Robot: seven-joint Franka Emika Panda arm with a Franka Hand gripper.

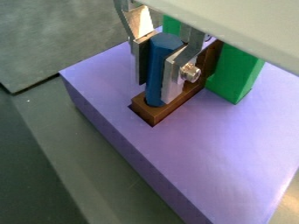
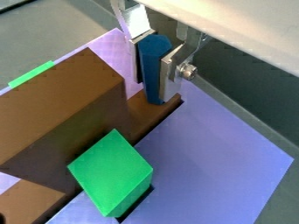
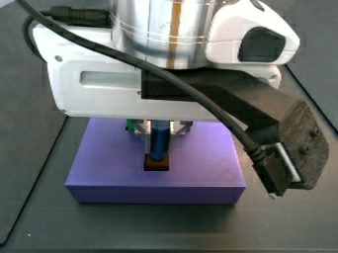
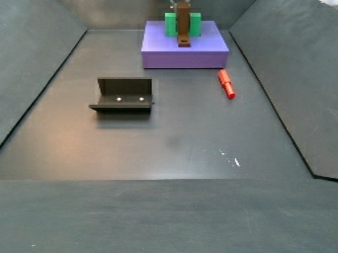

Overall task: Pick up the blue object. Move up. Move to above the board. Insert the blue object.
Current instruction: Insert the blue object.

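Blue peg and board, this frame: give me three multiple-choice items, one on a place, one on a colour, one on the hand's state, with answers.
1. Where is the blue peg?
A. Lying on the floor by the fixture
B. Upright between the hand's fingers, at the end of the brown strip on the board
C. On top of the green block

2. What colour is the loose peg on the floor beside the board?
A. Red
B. Yellow
C. White

3. How is the hand?
A. Open, away from the board
B. Shut on the blue peg
C. Shut on nothing

Answers:
1. B: the blue peg stands in the hand over the brown strip on the board.
2. A: the red peg lies by the board.
3. B: the fingers flank the peg.
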